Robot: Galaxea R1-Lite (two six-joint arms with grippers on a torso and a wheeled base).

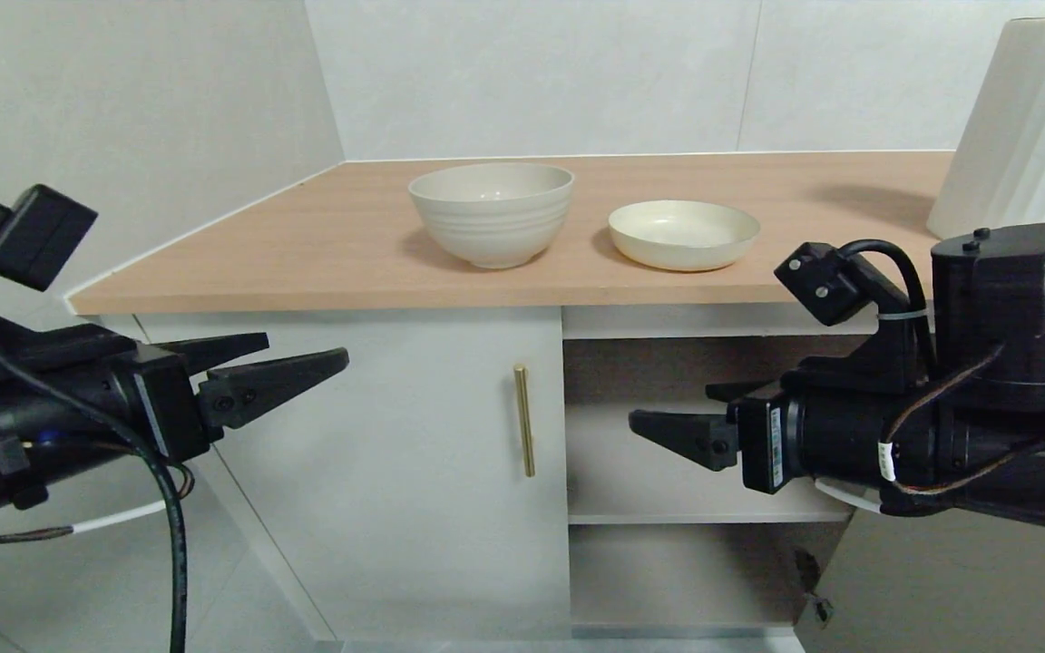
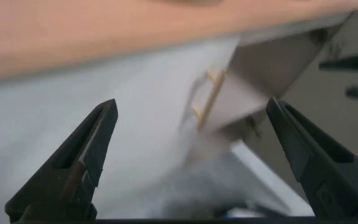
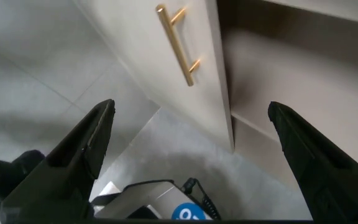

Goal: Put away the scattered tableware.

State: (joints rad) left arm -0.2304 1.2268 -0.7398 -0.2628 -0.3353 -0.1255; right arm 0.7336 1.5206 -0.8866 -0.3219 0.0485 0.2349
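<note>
A smooth wood-grain table (image 1: 305, 245) tops a matte white cabinet. On it stand, side by side but apart, a deep cream bowl (image 1: 491, 213) with a rounded wall marked by faint horizontal ribs, and, to its right, a shallow pale-yellow round dish (image 1: 684, 234) with a low curved rim. A tall white fluted cone-shaped object (image 1: 1030, 127) occupies the table's right end. Below, a flat white cabinet door (image 1: 377, 472) carries a slender upright brass bar handle (image 1: 524, 420); beside it an open compartment shows a pale horizontal shelf (image 1: 695, 494). The black left gripper (image 1: 305, 348) hangs before the door and the black right gripper (image 1: 670, 405) before the open compartment, both below the table edge; each has its tapered, wedge-shaped jaws spread apart, grasping nothing.
</note>
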